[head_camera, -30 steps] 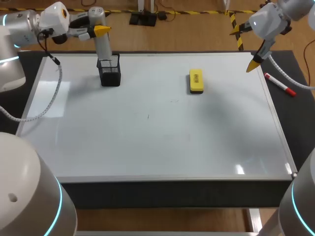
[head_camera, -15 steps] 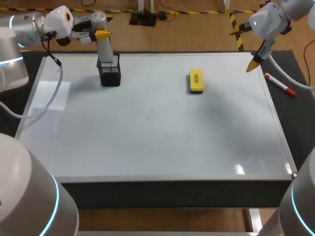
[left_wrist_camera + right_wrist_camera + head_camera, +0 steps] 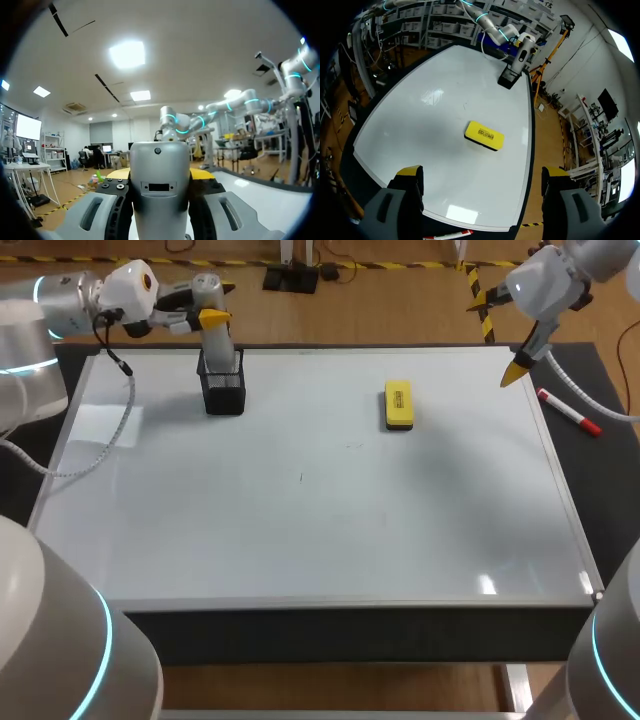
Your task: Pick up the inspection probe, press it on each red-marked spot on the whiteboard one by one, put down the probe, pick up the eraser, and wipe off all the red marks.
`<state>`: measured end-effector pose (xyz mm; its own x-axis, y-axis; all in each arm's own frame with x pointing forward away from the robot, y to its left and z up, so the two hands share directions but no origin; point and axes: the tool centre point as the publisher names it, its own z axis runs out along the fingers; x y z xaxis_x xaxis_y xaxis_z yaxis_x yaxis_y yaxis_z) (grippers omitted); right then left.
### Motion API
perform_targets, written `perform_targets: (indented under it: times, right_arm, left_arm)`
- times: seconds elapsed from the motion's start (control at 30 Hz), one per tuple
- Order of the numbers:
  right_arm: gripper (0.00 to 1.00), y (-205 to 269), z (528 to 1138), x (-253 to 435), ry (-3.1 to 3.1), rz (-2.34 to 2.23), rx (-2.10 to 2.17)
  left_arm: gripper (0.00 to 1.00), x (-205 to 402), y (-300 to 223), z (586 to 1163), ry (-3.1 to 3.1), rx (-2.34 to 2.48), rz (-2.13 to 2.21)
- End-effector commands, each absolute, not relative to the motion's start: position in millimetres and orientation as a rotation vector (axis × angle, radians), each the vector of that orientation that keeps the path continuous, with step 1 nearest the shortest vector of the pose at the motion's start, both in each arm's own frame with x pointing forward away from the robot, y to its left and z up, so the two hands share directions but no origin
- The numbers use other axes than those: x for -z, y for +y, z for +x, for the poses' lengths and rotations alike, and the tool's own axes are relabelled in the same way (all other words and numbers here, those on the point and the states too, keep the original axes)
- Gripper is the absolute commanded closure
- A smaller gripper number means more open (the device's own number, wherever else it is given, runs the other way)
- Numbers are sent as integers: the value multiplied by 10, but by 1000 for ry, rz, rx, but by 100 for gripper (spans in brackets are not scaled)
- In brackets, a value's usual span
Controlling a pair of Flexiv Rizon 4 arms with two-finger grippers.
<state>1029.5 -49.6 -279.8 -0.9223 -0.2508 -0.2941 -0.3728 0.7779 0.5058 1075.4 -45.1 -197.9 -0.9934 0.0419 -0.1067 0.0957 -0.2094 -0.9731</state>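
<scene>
Whiteboard [image 3: 330, 530]: white, silver-framed, covers most of the table. A few faint dark specks show near its middle; no red spots can be made out on it.

Left arm [image 3: 70, 295]: comes in over the far-left corner of the whiteboard. The left gripper [image 3: 212, 315] sits above the pen holder, its fingers closed against both sides of the inspection probe, as the left wrist view shows at the gripper [image 3: 160, 175].

Right arm [image 3: 550, 280]: above the far-right corner. The right gripper [image 3: 520, 368] hangs over that corner with its fingers spread wide and nothing between them [image 3: 482, 175].

Pen holder [image 3: 223, 390]: black mesh, square, upright near the far edge, left of the middle; also seen from the right wrist [image 3: 509, 79].

Inspection probe [image 3: 215, 340]: grey cylinder, upright, its lower end inside the pen holder and its upper part in the left gripper [image 3: 159, 160].

Eraser [image 3: 399, 405]: yellow with a dark base, lying flat near the far edge, right of the middle, well apart from both grippers [image 3: 484, 135].

Marker [image 3: 569, 411]: red and white, lying on the dark mat just off the whiteboard's right edge.
</scene>
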Motion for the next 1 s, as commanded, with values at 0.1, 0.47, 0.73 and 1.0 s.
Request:
perform_targets:
  times: [0.1,0.47,0.73,1.0]
  right_arm:
    - [0,-496,10297,2792,2764,-492,-844]
    - [0,-496,10297,2792,2764,-492,-844]
    - [0,-496,10297,2792,2764,-492,-844]
    - [0,-496,10297,2792,2764,-492,-844]
  left_arm:
    - [100,2111,-450,10866,1980,2475,268]
    - [100,2306,-399,10854,1991,2523,204]
    - [100,2432,-409,10848,1994,2547,184]
    - [100,2539,-446,10853,2017,2550,175]
